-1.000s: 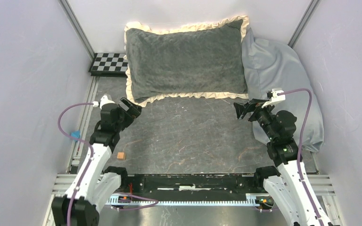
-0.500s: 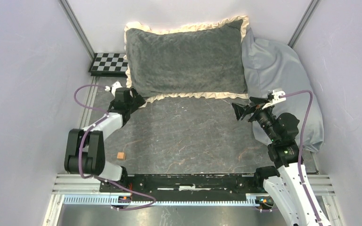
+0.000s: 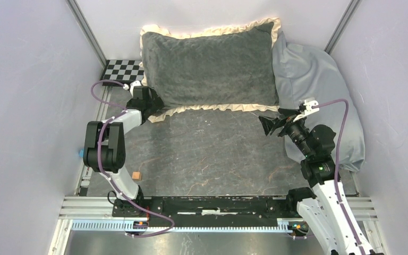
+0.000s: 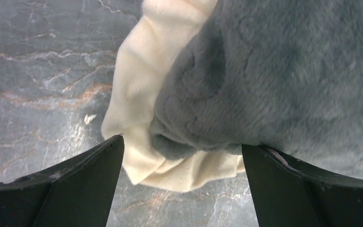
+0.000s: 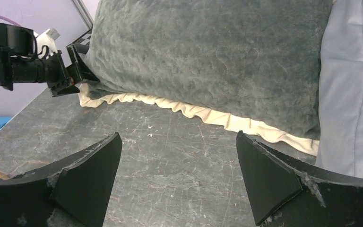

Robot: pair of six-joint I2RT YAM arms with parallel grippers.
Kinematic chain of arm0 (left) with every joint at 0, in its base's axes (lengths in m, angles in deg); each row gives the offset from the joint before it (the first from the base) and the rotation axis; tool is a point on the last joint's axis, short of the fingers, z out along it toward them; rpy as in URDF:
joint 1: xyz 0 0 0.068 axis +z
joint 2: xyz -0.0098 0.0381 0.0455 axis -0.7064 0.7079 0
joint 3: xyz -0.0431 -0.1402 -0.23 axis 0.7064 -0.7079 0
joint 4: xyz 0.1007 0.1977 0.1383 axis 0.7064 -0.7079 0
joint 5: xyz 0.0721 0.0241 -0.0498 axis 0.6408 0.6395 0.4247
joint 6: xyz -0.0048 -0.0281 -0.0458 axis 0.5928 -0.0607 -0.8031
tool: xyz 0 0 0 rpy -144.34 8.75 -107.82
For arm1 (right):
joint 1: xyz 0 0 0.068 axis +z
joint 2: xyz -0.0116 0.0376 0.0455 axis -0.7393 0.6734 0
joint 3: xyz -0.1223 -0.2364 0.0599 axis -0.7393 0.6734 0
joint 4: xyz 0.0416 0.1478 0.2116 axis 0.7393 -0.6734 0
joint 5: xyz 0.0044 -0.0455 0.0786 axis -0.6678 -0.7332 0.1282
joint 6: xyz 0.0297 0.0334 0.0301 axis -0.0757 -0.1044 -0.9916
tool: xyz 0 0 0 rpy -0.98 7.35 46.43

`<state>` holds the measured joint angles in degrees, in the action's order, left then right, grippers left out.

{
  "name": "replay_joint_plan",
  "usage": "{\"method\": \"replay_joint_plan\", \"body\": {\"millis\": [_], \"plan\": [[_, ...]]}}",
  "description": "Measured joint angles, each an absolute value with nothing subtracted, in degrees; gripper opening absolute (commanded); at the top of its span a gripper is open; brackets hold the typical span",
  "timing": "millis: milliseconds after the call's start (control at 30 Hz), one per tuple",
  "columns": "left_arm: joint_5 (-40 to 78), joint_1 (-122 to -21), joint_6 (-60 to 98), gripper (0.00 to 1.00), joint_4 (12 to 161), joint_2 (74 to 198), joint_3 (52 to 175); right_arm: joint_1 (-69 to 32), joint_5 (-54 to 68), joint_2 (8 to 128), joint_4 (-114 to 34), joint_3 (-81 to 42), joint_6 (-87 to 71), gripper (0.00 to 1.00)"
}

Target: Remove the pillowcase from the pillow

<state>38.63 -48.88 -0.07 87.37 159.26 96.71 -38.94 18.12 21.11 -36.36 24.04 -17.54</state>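
A cream fabric pillowcase with a ruffled frill border (image 3: 210, 64) lies at the far side of the dark grey marbled desk (image 3: 212, 154), its dark grey textured plush face up and its body plump and full. Whatever fills it is hidden. The left pincer (image 3: 153, 109) is at the cover's near-left corner with its fingers spread. The left wrist view shows the cream frill and the plush corner sitting between the two fingers, not pinched. The right pincer (image 3: 265, 126) is also spread wide and holds nothing. It hangs over bare desk near the cover's near-right corner, apart from the frill. A pale blue-grey pillow (image 3: 313, 79) slumps against the cover's right end. A black-and-white checkered board (image 3: 122, 70) lies at the far left, and a small orange-brown cube (image 3: 136, 175) rests near the left arm's base.
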Motion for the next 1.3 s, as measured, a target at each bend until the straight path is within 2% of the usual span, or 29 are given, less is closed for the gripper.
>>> {"method": "replay_joint_plan", "body": {"millis": [233,333,400,500,600,633,833,1300], "plan": [[32.86,-46.81,0.21,0.99,79.93,168.13,107.59,-38.94,18.25,19.91,-36.34,24.04,-17.52,0.98],[30.33,-45.78,0.17,0.91,77.60,170.58,109.91,-38.94,18.22,19.39,-36.38,24.04,-17.52,0.98],[28.84,-45.04,0.17,0.74,76.55,171.06,110.83,-38.94,18.22,18.99,-36.38,24.04,-17.52,0.98],[25.63,-43.36,-0.09,0.37,76.24,171.70,111.13,-38.94,18.22,18.34,-36.38,24.04,-17.52,0.98],[22.72,-41.52,-0.57,0.06,76.57,172.61,110.98,-38.94,18.20,17.77,-36.38,24.04,-17.54,0.98],[21.82,-41.10,-0.82,0.02,76.79,172.68,110.61,-38.94,18.20,17.59,-36.40,24.04,-17.57,0.98],[19.62,-40.58,-1.25,0.02,79.80,167.96,103.51,-38.94,18.01,17.27,-36.99,24.02,-17.54,0.98],[14.85,-42.90,-5.62,0.02,81.46,130.06,81.58,-38.94,18.73,23.15,-38.68,24.02,-19.51,0.97]]}}
